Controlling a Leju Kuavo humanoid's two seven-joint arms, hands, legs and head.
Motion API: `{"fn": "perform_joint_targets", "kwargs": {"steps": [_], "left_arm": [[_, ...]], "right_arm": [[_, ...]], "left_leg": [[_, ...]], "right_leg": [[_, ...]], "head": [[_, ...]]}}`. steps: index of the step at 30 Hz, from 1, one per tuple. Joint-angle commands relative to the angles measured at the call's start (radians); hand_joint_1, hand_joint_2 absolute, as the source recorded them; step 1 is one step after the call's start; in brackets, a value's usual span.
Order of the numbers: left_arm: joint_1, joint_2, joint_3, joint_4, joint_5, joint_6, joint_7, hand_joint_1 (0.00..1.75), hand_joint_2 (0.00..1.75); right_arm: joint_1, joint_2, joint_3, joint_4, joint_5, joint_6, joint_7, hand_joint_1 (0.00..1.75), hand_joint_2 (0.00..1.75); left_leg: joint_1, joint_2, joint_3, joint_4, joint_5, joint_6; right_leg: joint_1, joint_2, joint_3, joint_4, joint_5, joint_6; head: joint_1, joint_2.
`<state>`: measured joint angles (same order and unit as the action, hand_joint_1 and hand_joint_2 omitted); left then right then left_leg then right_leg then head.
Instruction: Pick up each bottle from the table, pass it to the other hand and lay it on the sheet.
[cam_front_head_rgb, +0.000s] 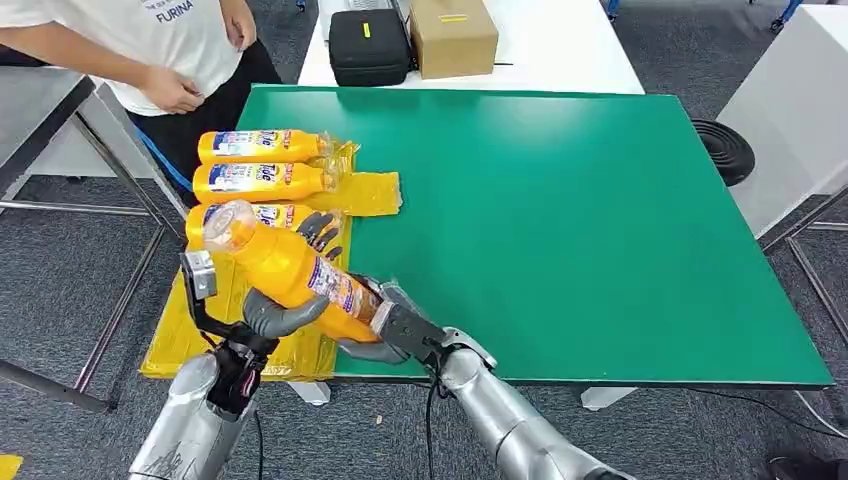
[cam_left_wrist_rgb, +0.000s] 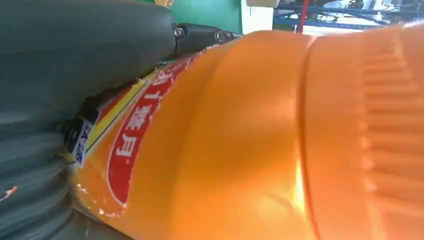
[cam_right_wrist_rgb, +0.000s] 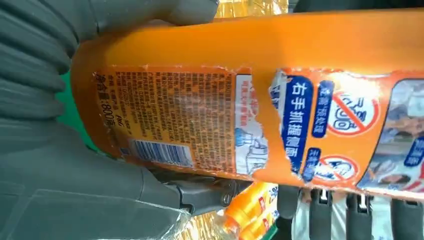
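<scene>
An orange bottle (cam_front_head_rgb: 290, 268) with a clear cap hangs tilted over the table's front left corner, cap end up and to the left. My left hand (cam_front_head_rgb: 285, 308) is open around its middle from below, fingers spread behind it. My right hand (cam_front_head_rgb: 385, 325) holds the base end. Close up, the bottle (cam_left_wrist_rgb: 260, 140) lies against my left hand (cam_left_wrist_rgb: 75, 60). The torn label side of the bottle (cam_right_wrist_rgb: 250, 60) sits inside my right hand (cam_right_wrist_rgb: 60, 190). Three more orange bottles (cam_front_head_rgb: 262, 146) (cam_front_head_rgb: 262, 181) (cam_front_head_rgb: 270, 215) lie side by side on the yellow sheet (cam_front_head_rgb: 190, 340); the nearest is partly hidden.
The green table top (cam_front_head_rgb: 580, 220) stretches to the right. A person (cam_front_head_rgb: 170, 50) stands at the far left corner, close to the sheet. A black case (cam_front_head_rgb: 368, 45) and a cardboard box (cam_front_head_rgb: 453, 35) sit on the white table behind.
</scene>
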<state>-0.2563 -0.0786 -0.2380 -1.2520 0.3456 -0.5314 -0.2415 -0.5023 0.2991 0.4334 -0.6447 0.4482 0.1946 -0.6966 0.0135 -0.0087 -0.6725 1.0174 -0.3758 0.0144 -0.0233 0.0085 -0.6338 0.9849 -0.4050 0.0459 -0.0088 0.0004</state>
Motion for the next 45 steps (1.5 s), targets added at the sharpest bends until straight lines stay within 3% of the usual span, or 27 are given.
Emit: {"fn": "perform_joint_targets", "kwargs": {"steps": [1, 7, 8, 9, 10, 29, 31, 33, 34, 35, 45], "left_arm": [[-0.048, 0.016, -0.052, 0.057, -0.003, 0.0, -0.019, 0.0, 1.75], [-0.038, 0.019, -0.048, 0.045, 0.003, -0.008, -0.034, 0.05, 1.75], [-0.038, 0.019, -0.048, 0.045, 0.003, -0.008, -0.034, 0.63, 1.75], [-0.035, 0.02, -0.049, 0.04, 0.004, -0.01, -0.036, 1.61, 1.75], [-0.034, 0.022, -0.051, 0.036, 0.004, -0.017, -0.04, 1.75, 1.75], [-0.029, 0.024, -0.058, 0.033, -0.013, -0.012, -0.038, 1.75, 1.75], [-0.025, 0.023, -0.061, 0.043, -0.021, -0.001, -0.029, 1.75, 1.75], [-0.021, 0.024, -0.061, 0.048, -0.032, 0.014, -0.028, 1.75, 1.75], [-0.02, 0.024, -0.059, 0.049, -0.032, 0.015, -0.028, 1.75, 1.75], [-0.015, 0.028, -0.056, 0.045, -0.045, 0.03, -0.029, 1.75, 1.75], [-0.012, 0.031, -0.052, 0.038, -0.05, 0.036, -0.028, 1.75, 1.75]], "right_arm": [[-0.059, 0.023, 0.085, 0.168, 0.036, 0.024, -0.002, 1.75, 1.75], [-0.061, 0.026, 0.093, 0.192, 0.043, 0.028, -0.002, 1.75, 1.75], [-0.061, 0.024, 0.093, 0.193, 0.044, 0.028, -0.002, 1.75, 1.75], [-0.062, 0.026, 0.095, 0.198, 0.047, 0.025, -0.002, 1.75, 1.75], [-0.062, 0.026, 0.095, 0.2, 0.047, 0.027, -0.002, 1.75, 1.75], [-0.054, 0.019, 0.09, 0.187, 0.035, 0.03, -0.002, 1.75, 1.75], [-0.051, 0.015, 0.091, 0.174, 0.024, 0.035, -0.002, 1.75, 1.75], [-0.05, 0.011, 0.084, 0.163, 0.006, 0.03, -0.002, 1.54, 1.75], [-0.05, 0.011, 0.077, 0.159, -0.001, 0.027, -0.002, 0.59, 1.75], [-0.047, 0.012, 0.06, 0.152, -0.021, 0.011, -0.002, 0.0, 1.75], [-0.049, 0.013, 0.052, 0.149, -0.03, 0.005, -0.002, 0.0, 1.75]], "left_leg": [[0.0, 0.0, 0.006, 0.0, -0.002, 0.0], [0.0, -0.001, 0.002, 0.0, -0.001, 0.0], [0.001, -0.001, 0.005, 0.0, -0.002, 0.0], [0.001, -0.001, 0.008, 0.0, -0.004, 0.0], [0.0, -0.001, 0.003, 0.0, -0.001, 0.0], [0.0, -0.001, 0.002, 0.0, -0.001, 0.0], [0.001, -0.001, 0.007, 0.0, -0.004, 0.0], [0.001, -0.002, 0.007, 0.0, -0.003, 0.0], [0.001, -0.001, 0.004, 0.0, -0.002, 0.0], [0.0, -0.001, 0.003, -0.001, -0.001, 0.0], [0.0, -0.001, 0.003, 0.0, -0.001, 0.0]], "right_leg": [[0.001, -0.002, 0.007, -0.001, -0.003, -0.002], [0.001, -0.001, 0.003, -0.001, -0.001, -0.001], [0.001, -0.002, 0.006, 0.0, -0.003, -0.002], [0.002, -0.003, 0.009, 0.0, -0.004, -0.004], [0.001, -0.002, 0.004, 0.0, -0.002, -0.002], [0.001, -0.002, 0.003, -0.001, -0.001, -0.002], [0.002, -0.003, 0.008, 0.0, -0.004, -0.003], [0.001, -0.003, 0.008, 0.0, -0.004, -0.003], [0.001, -0.003, 0.005, -0.001, -0.002, -0.002], [0.0, -0.002, 0.003, -0.001, -0.001, -0.001], [0.001, -0.002, 0.004, -0.001, -0.002, -0.002]], "head": [[0.0, 0.0], [0.0, 0.0], [0.0, 0.0], [0.0, 0.0], [0.0, 0.0], [0.0, 0.0], [0.0, 0.0], [0.0, 0.0], [0.0, 0.0], [0.0, 0.0], [0.0, 0.0]]}}
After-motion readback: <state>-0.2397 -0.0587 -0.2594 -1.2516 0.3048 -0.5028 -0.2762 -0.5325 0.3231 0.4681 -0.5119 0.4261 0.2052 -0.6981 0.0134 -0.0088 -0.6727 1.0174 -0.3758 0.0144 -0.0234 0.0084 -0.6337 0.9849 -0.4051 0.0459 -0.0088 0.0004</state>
